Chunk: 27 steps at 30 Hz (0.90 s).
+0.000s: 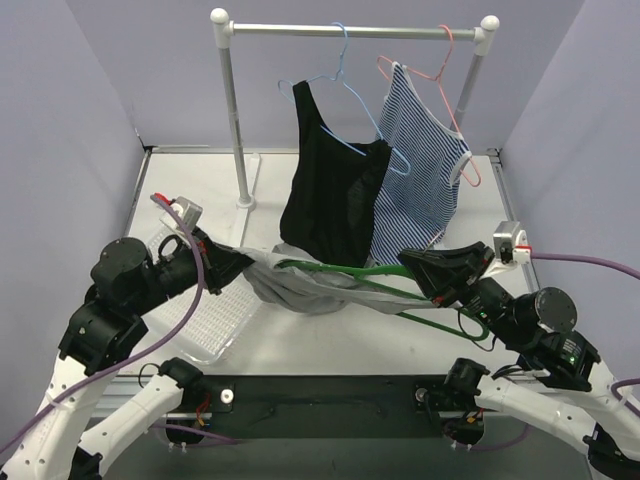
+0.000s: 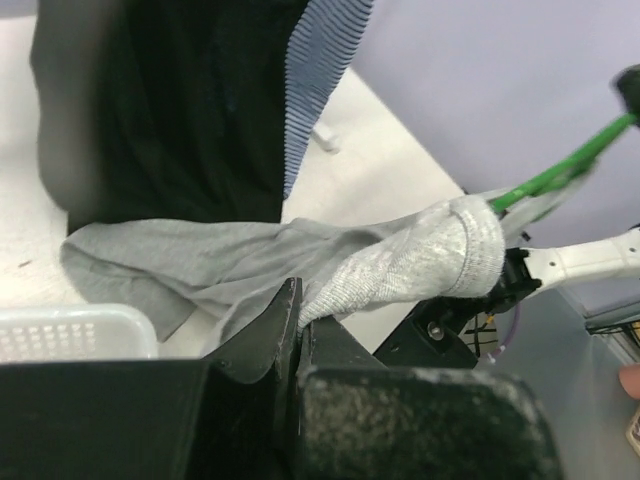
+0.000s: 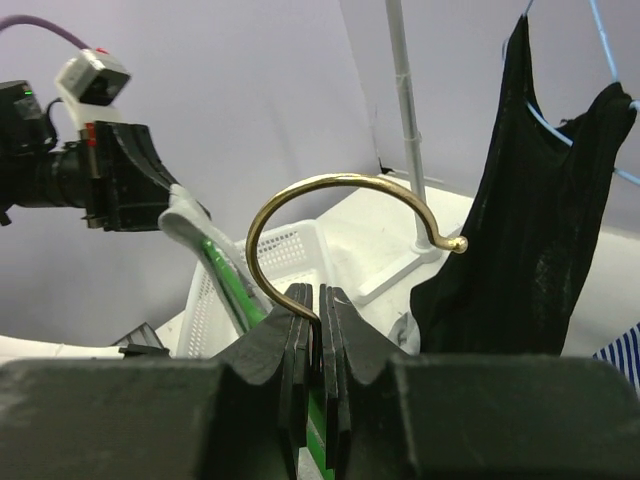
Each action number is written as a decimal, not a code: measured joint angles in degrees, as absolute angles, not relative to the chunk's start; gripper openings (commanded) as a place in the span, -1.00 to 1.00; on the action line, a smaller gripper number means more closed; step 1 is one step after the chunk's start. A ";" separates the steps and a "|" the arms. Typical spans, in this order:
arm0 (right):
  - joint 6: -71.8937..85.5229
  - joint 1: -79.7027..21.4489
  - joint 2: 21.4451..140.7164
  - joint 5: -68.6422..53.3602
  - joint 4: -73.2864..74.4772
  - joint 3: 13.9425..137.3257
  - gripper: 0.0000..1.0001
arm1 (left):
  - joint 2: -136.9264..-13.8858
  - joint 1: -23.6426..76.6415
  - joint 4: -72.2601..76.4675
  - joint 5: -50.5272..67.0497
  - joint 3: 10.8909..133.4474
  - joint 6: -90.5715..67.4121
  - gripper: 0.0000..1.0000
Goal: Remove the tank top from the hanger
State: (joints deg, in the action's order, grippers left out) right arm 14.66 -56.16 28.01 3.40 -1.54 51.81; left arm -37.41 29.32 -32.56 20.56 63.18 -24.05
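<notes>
A grey tank top hangs on a green hanger held high over the table between the arms. My left gripper is shut on the tank top's strap, which stretches from its jaws to the hanger's end. My right gripper is shut on the hanger at the base of its brass hook; the green bar runs off toward the left gripper. The grey cloth's body droops in the air above the table.
A rail at the back carries a black tank top on a blue hanger and a striped tank top on a pink hanger. A white perforated basket lies on the left near the left gripper.
</notes>
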 measured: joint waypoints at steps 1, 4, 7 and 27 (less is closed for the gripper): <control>14.26 -56.16 27.24 3.03 -1.83 51.59 -1.00 | -38.52 29.32 -34.28 19.84 64.05 -23.68 -1.00; 13.28 -56.16 24.60 2.20 -3.38 50.17 -1.00 | -41.01 29.32 -37.36 17.41 65.76 -22.94 -1.00; 12.82 -56.16 23.33 1.85 -4.21 48.84 -1.00 | -42.52 29.32 -39.07 16.47 66.48 -22.72 -1.00; 13.37 -56.16 28.91 10.59 -34.06 38.65 -1.00 | -38.33 29.32 -29.43 28.08 54.33 -28.53 -1.00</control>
